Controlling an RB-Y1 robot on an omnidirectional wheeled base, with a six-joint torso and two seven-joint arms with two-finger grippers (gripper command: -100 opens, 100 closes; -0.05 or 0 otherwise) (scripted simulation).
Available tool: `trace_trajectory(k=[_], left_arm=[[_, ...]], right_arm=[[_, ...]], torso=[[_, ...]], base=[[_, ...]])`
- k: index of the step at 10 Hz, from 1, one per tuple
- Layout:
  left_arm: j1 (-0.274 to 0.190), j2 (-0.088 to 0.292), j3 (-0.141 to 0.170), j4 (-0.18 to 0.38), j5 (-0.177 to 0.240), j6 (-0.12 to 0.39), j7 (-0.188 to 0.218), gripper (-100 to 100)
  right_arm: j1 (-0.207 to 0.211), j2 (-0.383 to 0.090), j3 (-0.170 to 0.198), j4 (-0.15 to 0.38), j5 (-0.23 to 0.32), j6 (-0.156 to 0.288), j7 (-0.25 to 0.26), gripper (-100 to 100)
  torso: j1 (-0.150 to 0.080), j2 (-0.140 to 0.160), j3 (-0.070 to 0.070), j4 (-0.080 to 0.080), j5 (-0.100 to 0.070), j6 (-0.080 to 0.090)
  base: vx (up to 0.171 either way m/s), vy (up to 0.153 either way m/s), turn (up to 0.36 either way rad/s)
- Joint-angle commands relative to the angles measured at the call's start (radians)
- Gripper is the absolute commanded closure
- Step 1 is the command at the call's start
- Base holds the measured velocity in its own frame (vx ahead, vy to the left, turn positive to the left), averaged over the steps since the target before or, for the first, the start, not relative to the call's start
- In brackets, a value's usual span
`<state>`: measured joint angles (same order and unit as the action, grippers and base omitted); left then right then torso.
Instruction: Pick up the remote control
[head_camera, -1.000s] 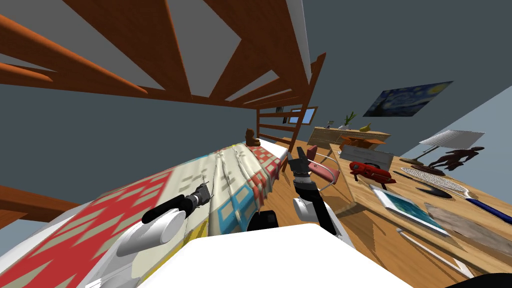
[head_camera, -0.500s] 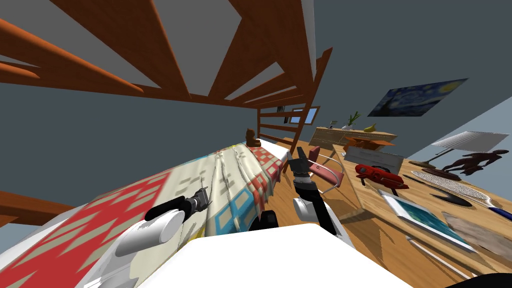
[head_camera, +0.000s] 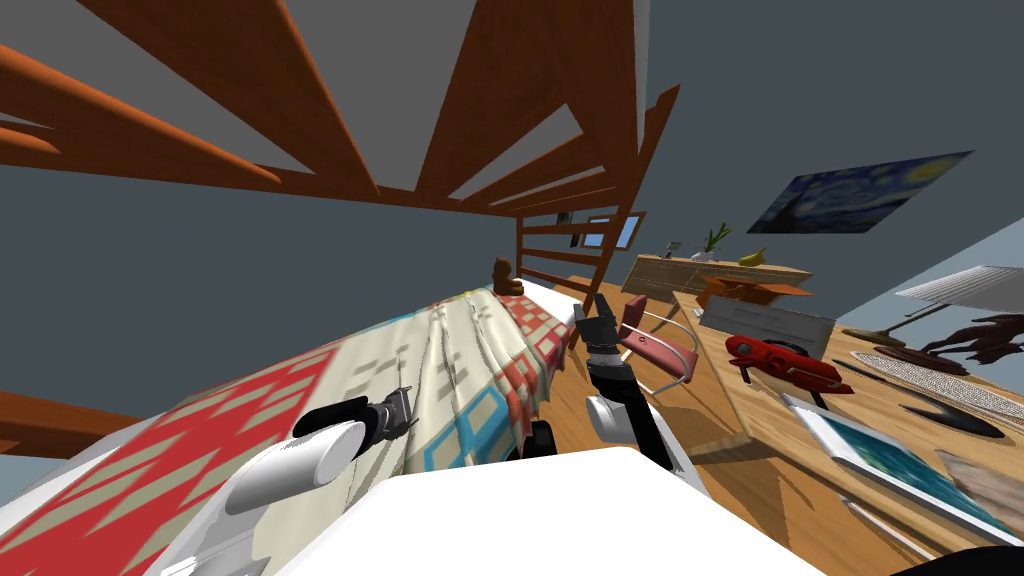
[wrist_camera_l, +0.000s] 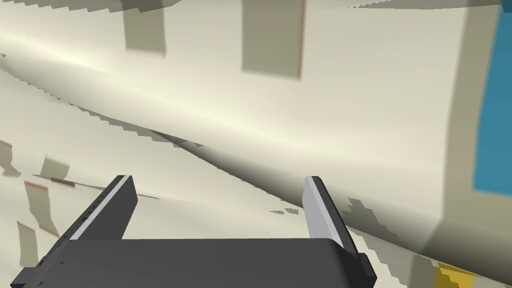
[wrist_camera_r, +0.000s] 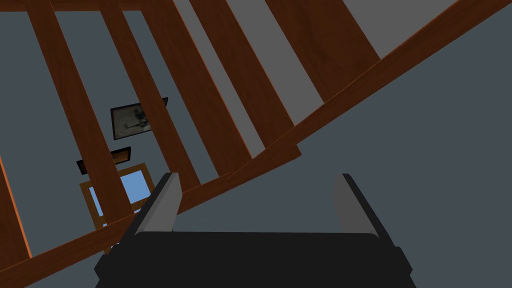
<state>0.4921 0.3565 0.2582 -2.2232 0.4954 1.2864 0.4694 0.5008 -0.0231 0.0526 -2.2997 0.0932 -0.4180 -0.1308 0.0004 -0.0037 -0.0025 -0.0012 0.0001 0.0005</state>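
Note:
I cannot pick out the remote control for certain. A slim dark bar (head_camera: 862, 368) on the wooden desk (head_camera: 770, 425) to my right may be it. My left gripper (head_camera: 404, 406) hovers low over the bed's patterned quilt (head_camera: 470, 340). In the left wrist view the left gripper (wrist_camera_l: 220, 200) is open, with only cream quilt folds (wrist_camera_l: 280, 125) between its fingers. My right gripper (head_camera: 596, 324) is raised beside the bed's foot, well short of the desk. In the right wrist view the right gripper (wrist_camera_r: 257, 200) is open and holds nothing.
A red-seated chair (head_camera: 655, 345) stands between my right arm and the desk. The desk carries a red toy (head_camera: 785, 362), a white box (head_camera: 765, 320), a flat picture panel (head_camera: 890, 450), a black oval (head_camera: 940, 415) and a lamp (head_camera: 960, 290). A wooden bunk frame (head_camera: 560, 120) spans overhead.
My head view has moved forward, so the desk and its things slid toward the right edge. My left gripper has sunk slightly toward the quilt. The right arm holds its pose.

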Motion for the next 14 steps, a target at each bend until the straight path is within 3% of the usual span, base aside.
trace_trajectory(k=[1,14], left_arm=[[0.002,0.011,0.009,0.015,0.014,0.05,0.012,-100],[0.004,0.07,0.04,0.121,0.073,0.374,0.067,-100]], right_arm=[[0.0,0.0,0.0,0.0,0.0,0.0,0.0,0],[0.0,0.0,0.0,0.0,0.0,0.0,0.0,0]], torso=[[0.0,0.0,0.0,0.0,0.0,0.0],[0.0,0.0,0.0,0.0,0.0,0.0]], base=[[0.069,-0.017,0.033],[0.079,-0.004,0.024]])
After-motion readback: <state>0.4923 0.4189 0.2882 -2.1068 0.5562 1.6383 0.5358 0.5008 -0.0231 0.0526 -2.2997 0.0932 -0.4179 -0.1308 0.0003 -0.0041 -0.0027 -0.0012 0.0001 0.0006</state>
